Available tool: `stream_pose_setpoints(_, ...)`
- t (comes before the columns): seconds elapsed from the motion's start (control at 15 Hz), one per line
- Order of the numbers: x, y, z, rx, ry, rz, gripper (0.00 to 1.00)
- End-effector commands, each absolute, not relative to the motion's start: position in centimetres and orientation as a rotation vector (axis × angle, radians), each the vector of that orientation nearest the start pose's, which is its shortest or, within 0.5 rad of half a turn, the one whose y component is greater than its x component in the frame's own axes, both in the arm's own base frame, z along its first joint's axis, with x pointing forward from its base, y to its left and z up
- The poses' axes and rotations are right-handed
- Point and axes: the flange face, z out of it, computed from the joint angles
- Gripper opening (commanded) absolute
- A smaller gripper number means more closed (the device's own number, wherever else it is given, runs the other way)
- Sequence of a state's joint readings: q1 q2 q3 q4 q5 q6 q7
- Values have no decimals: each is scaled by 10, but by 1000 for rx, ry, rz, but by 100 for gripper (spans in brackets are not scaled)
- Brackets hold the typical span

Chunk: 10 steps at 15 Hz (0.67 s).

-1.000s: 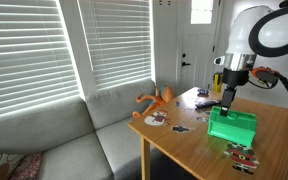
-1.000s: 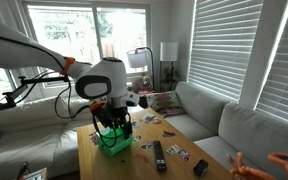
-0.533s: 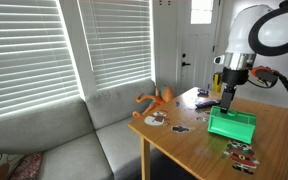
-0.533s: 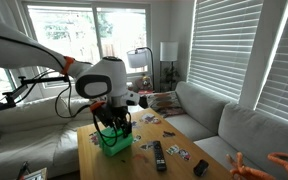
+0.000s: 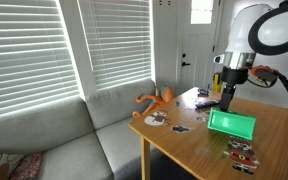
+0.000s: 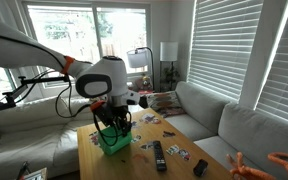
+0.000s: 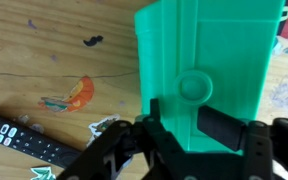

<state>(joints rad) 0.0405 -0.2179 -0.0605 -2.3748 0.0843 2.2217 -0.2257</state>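
Over the middle of the light wooden worktop [image 5: 184, 142], the black two-fingered gripper [image 7: 189, 120] is holding the bright green rectangular plastic box [image 7: 209, 55], its fingers [image 7: 224, 125] a few centimetres apart. Judging by an exterior view, the box [image 5: 231, 123] is tipping over above the worktop, one broad flat face turning toward the camera rather than sitting level; whether an edge is resting on the worktop or hanging just above it I cannot tell. Nothing is showing inside it or spilling from it. Small printed picture cards [image 5: 156, 119] are lying flat on the worktop around it, one of them showing an orange fish shape [image 7: 76, 95], and a slim black remote control [image 6: 159, 153] is lying near the worktop's middle. An orange many-legged plastic toy [image 5: 156, 98] is sitting at one corner of the worktop. As for writing, the box is carrying only a moulded round boss [image 7: 191, 86] and no label; the remote's white key markings are too small to read, and the cards are giving no legible words
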Motion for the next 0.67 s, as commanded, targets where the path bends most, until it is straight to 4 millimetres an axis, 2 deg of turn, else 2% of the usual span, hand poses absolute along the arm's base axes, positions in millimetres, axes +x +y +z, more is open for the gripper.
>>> stream_pose_setpoints(0.0, 473, -7, 411, -3054, -266, -104, 66)
stream_pose_setpoints(0.07, 473, -6, 411, -3053, -267, -103, 74)
stream_pose_setpoints(0.13, 474, -5, 411, -3051, -270, -104, 69)
stream_pose_setpoints(0.33, 475, -2, 411, -3052, -272, -104, 40)
stream_pose_setpoints(0.4, 475, -1, 410, -3053, -275, -104, 34)
stream_pose_setpoints(0.53, 475, 0, 410, -3053, -277, -103, 34)
stream_pose_setpoints(0.6, 475, -1, 410, -3053, -277, -102, 31)
